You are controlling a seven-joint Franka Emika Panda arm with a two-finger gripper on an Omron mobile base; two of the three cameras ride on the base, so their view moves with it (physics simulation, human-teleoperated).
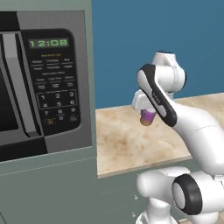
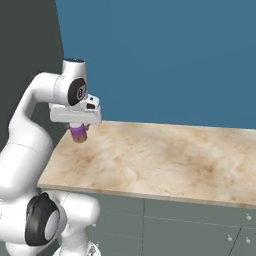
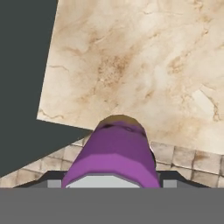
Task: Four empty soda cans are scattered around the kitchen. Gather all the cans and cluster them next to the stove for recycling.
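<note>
In the left base view, the end effector (image 1: 147,114) hangs at the centre of the frame, just right of the grey-green cabinet that houses the microwave (image 1: 41,83), whose green clock display sits in the upper left. A purple-pink soda can (image 1: 148,117) pokes out below the white hand, pinched between the jaws, its lower end tan, and it is held in the air above the beige marble tabletop (image 1: 127,146), which runs across the middle right of the frame under the deep blue wall (image 1: 127,43). In the right base view, the end effector (image 2: 78,131) sits in the left half of the frame with the same soda can (image 2: 78,132) clamped under the hand, lifted clear above the near left corner of the tabletop (image 2: 165,162); grey-green drawer fronts (image 2: 190,225) with small knobs line the bottom right. In the hand view, the soda can (image 3: 114,153) rises from the bottom centre, between the fingers (image 3: 175,177), its far end pointing toward the tabletop (image 3: 140,65) that fills the upper right, with tan floor tiles (image 3: 192,164) showing past the edge at the lower right and a dark cabinet side (image 3: 24,78) at the left.
</note>
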